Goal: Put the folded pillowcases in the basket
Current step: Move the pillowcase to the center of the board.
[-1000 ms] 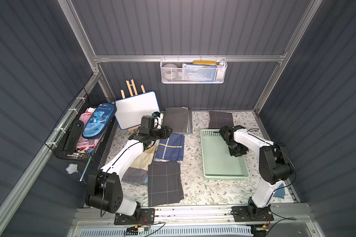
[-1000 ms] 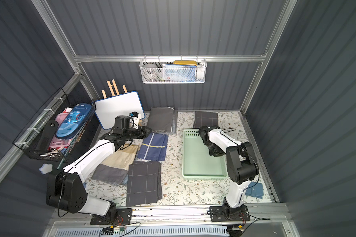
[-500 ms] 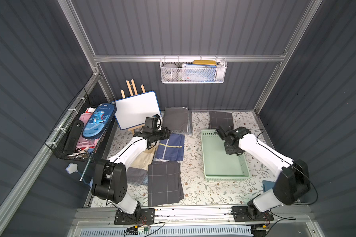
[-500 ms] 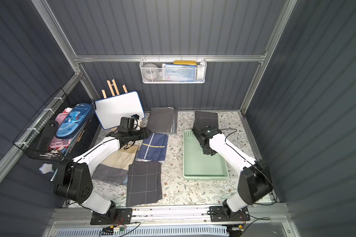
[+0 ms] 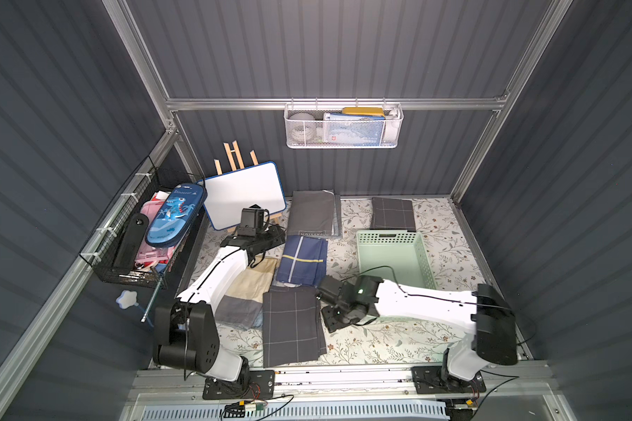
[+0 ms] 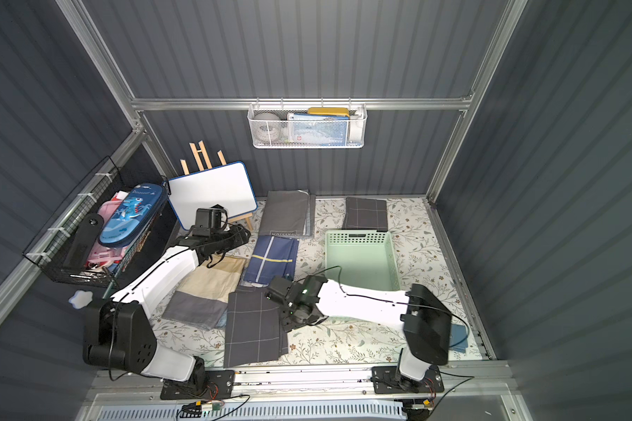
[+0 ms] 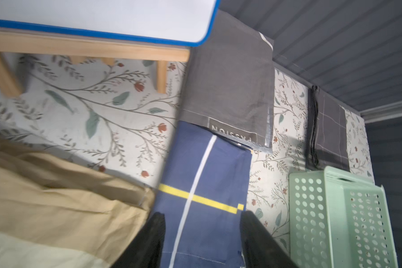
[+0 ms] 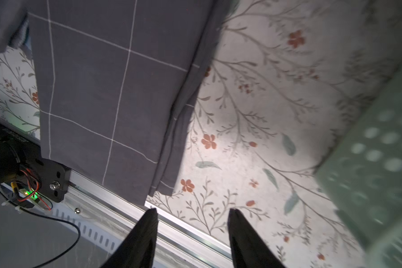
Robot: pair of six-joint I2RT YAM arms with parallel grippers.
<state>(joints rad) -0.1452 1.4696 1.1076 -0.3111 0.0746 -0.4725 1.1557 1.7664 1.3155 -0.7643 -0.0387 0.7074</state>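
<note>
The basket (image 5: 389, 238) sits empty on the right half of the mat (image 5: 347, 342); no pillowcase is in it yet. Several folded ones lie to its left, and we cannot tell for certain which is meant. The checked pillowcase (image 5: 292, 324) lies flat at the front, near the basket's front corner but apart from it. The navy pillowcase (image 5: 301, 260) lies just behind it, and their edges meet or overlap.

Our right gripper (image 8: 193, 210) hangs beside the checked pillowcase's basket-side edge, its jaws partly apart with nothing between them. Our left gripper (image 7: 202, 213) hovers over the navy pillowcase, jaws likewise apart and empty.

We judge the cloth to be light, thin and limp. It will not break, but it will sag and drape once lifted, and its stacked plies can slide apart. Pinching only the top ply would let the fold fall open. We would therefore take it at the layered side edge that shows in the right wrist view, with one finger under the whole stack. A second hold further along that edge should keep it flat. Lifting may also drag the navy pillowcase along where the two meet.
</note>
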